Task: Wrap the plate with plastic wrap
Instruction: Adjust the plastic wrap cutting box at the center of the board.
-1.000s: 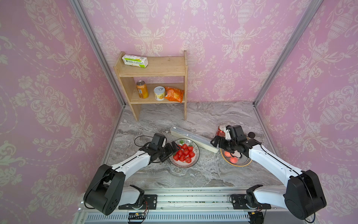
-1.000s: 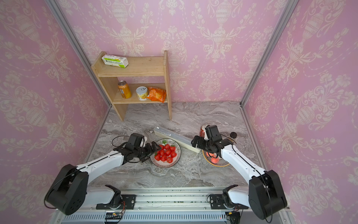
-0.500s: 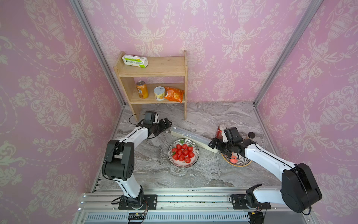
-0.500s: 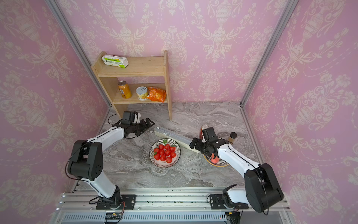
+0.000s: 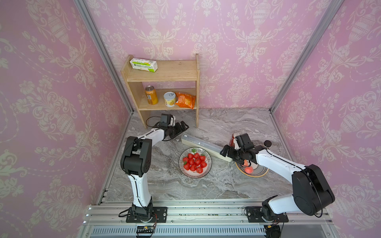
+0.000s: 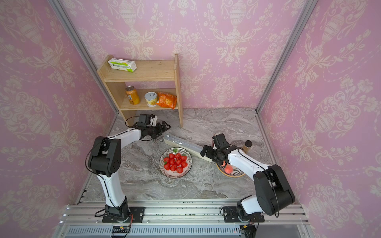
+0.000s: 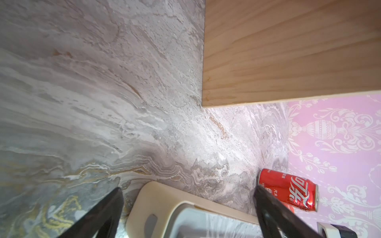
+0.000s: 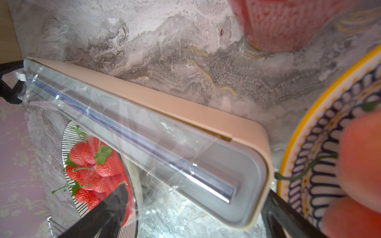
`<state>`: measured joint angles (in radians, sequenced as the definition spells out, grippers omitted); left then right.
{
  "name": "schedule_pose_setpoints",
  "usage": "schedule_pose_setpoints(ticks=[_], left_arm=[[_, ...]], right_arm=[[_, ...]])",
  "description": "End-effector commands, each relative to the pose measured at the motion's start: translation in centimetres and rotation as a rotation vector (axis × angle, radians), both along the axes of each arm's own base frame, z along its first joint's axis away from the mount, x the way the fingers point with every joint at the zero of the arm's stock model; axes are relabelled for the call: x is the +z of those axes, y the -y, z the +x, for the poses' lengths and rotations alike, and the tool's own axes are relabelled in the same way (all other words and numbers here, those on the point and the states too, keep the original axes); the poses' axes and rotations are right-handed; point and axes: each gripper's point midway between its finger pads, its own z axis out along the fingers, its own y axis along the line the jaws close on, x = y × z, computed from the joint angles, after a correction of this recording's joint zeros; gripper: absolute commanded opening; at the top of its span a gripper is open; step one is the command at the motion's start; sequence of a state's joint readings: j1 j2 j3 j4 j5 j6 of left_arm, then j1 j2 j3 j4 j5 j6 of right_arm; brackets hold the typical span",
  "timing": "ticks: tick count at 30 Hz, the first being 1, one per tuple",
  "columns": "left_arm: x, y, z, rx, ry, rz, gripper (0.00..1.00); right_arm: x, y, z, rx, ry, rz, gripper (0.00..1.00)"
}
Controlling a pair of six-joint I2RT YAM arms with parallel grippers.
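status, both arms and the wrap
Left end effector and right end effector open, poised at dispenser box ends. Plastic wrap not yet covering strawberry plate. Patterned plate crowds right arm.

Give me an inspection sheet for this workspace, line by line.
Surface: grey marble tabletop.
Job's things: strawberry plate uncovered; plastic wrap lying on its cream dispenser box, behind the plate.
Clutter: patterned plate with fruit, red can, dark-capped bottle; wooden shelf holding carton, orange can, white tin, orange bag.
Grippers: left gripper open near the box's far end; right gripper open, astride its near end.
Cables: black cable looped at the left wrist.
Surroundings: pink patterned walls, aluminium rail in front.
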<state>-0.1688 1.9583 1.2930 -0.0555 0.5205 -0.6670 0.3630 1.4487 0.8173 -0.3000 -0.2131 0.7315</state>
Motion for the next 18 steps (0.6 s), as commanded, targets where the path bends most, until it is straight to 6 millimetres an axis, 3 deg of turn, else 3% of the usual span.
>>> schedule_pose_setpoints(ticks=[1,7,18], left_arm=[[0.3,0.9,-1.0,-0.029,0.001,-0.034,0.99],[0.7,0.0,-3.8,-0.029,-0.004,-0.008,0.99],[0.8,-4.3,-8.7,0.115,-0.035,0.054,0.99]], right_arm=[[1.9,-1.4,1.7,0.055,0.072,0.016,1.0],[2.8,-3.4,3.1,0.138,0.104,0.022,1.0],[3.5,-7.2,6.7,0.253,0.159,0.041,1.0]])
